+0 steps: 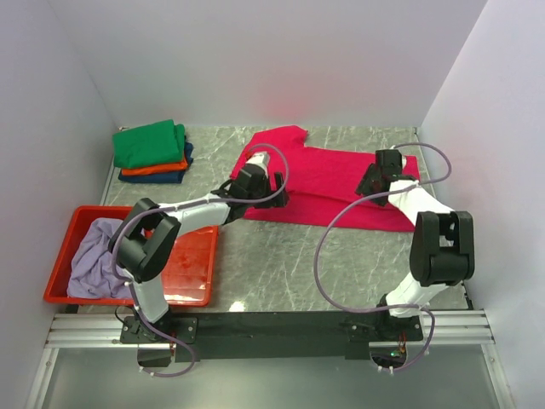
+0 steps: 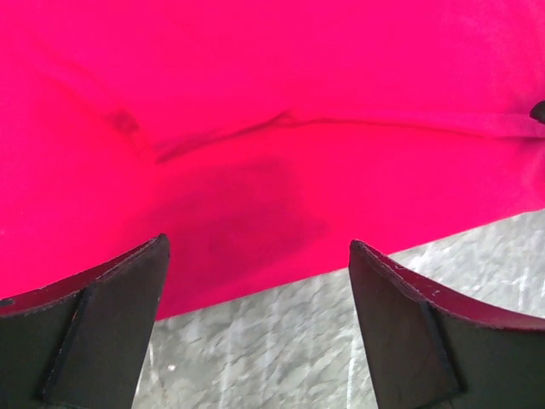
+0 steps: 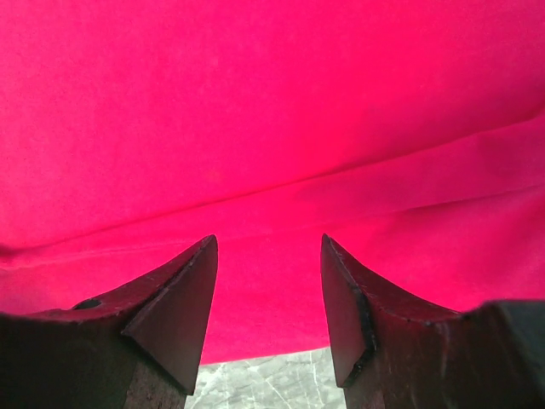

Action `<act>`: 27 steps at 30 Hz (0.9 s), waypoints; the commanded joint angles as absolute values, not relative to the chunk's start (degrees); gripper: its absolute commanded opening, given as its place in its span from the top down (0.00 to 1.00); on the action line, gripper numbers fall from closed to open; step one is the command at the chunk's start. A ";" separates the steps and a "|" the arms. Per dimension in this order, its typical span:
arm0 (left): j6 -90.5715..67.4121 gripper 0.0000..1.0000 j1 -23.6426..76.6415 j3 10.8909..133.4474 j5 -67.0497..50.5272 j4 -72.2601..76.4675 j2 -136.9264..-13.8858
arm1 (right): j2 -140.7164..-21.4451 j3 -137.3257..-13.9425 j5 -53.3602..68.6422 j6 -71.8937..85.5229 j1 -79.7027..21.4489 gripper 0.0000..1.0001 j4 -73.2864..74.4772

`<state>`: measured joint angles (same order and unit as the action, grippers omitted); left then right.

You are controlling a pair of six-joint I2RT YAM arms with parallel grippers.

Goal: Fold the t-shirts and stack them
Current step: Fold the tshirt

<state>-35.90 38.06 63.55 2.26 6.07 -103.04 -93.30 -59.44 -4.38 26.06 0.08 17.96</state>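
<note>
Crimson-pink shirt partly folded; left gripper and right gripper both open over its near hem, spaced apart, likely set to pinch it for a fold.

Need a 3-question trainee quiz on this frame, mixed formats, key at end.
1. Which colour tops the folded stack at far left? A orange, B green, C dark blue.
2. True or false: the pale lavender t-shirt lies in the red tray.
3. Fill in: the left gripper and right gripper both stand open over the ____ t-shirt.
Key: 1 B, the green t-shirt; 2 true; 3 crimson-pink t-shirt.
</note>
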 commanded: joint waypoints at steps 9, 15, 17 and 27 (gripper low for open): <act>-38.41 0.07 37.88 57.22 1.23 13.27 -105.38 | -96.94 -58.89 -4.84 26.80 -4.39 0.42 16.18; -38.50 0.07 37.88 53.88 1.67 14.59 -104.15 | -99.66 -60.64 -5.89 28.12 -4.57 0.42 15.99; -38.67 0.07 37.88 53.00 1.76 14.85 -104.06 | -100.37 -61.17 -6.32 28.21 -4.48 0.42 16.61; -39.11 0.06 37.79 50.01 2.28 15.29 -102.49 | -104.06 -66.44 -9.75 28.92 -4.40 0.41 20.56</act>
<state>-38.48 37.87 52.03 1.76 17.80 -104.09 -102.98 -62.78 -6.09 28.08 -4.36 19.03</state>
